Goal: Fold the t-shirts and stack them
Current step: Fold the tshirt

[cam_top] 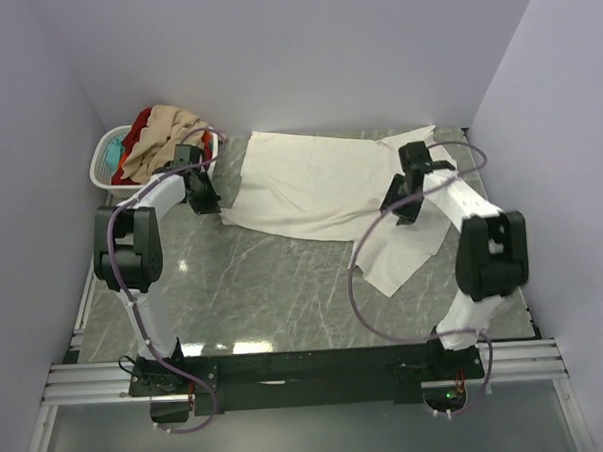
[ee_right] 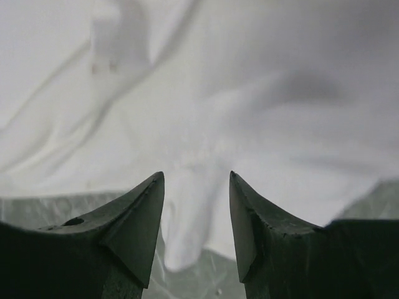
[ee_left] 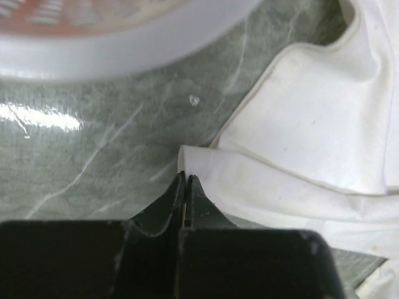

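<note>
Beside the cream t-shirt [ee_left: 312, 124] edge, left end effector [ee_left: 187, 177] sits closed.

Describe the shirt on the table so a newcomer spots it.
On the green marbled table, across its far half, sprawls the cream-white t-shirt. The other shirts, tan and red, sit heaped in the white basket at far left; only this one is out.

Pale lavender walls [cam_top: 304, 56] are closing in on three sides, plain and evenly lit. The grey-green marble-patterned tabletop [cam_top: 274, 277] is catching bright glare [cam_top: 242, 346] along its near edge, and silver aluminium rails [cam_top: 88, 380] are running side to side just past that edge.
</note>
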